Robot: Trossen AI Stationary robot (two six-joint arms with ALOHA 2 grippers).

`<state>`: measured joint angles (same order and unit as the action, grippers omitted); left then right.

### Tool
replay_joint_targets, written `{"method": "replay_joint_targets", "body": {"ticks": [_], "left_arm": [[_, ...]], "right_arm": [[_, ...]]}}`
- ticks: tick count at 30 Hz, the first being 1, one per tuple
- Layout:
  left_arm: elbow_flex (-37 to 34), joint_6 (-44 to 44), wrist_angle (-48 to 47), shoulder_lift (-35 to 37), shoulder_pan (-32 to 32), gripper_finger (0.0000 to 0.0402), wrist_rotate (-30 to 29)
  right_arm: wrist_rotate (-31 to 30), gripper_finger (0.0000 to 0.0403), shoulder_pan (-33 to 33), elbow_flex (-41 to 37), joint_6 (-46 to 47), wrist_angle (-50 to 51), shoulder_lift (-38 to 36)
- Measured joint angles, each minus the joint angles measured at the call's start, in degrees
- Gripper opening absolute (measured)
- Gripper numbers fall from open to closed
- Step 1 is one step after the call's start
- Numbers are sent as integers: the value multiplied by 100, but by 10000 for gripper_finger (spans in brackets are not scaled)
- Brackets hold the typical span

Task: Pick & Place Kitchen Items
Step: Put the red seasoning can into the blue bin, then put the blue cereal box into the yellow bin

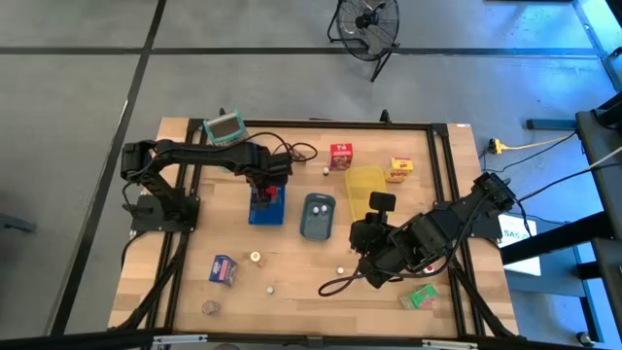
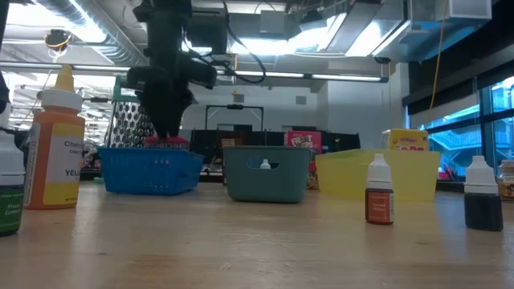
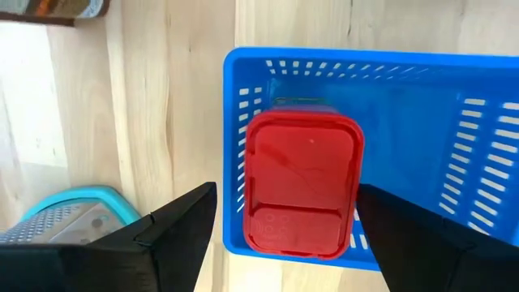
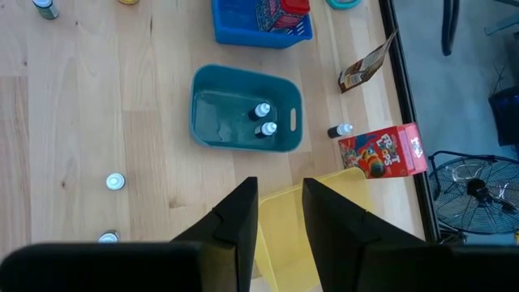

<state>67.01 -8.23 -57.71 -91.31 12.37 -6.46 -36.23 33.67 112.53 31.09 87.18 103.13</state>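
Placement step. The left gripper (image 3: 288,243) hangs directly above the blue slotted plastic tray (image 3: 422,122), jaws spread wide either side of a red rectangular carton (image 3: 302,185) that appears to lie released inside it. Next: lift clear, seek another item. Farther off, the right gripper (image 4: 280,219) waits over the yellow tray (image 4: 288,235), jaws narrow, empty.

The left tool (image 1: 266,193) hangs over the blue tray (image 1: 255,215); the right tool (image 1: 381,200) is above the yellow tray (image 1: 362,181).
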Motion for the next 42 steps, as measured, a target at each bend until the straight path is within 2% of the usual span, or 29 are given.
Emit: {"method": "replay_joint_targets", "body": {"ticks": [13,22,27,34,38,42], "left_arm": [[357,20,-563,-2,-44,292,-185],[1269,534,-1673,119,-106,292,-498],[1633,821,-2041,420,-322,292,-494],[1639,1381,-2273,1113,-632,292,-511],[1637,1710,-2451,1455,-854,292,-279],[1394,1980,-2488,1813,-1124,292,-254]], "right_arm": [[27,101,0,0,0,-23,0],[29,101,2,0,0,-115,0],[33,101,2,0,0,-236,0],[40,101,2,0,0,-323,0],[40,101,1,0,0,-367,0],[37,101,1,0,0,-389,0]]}}
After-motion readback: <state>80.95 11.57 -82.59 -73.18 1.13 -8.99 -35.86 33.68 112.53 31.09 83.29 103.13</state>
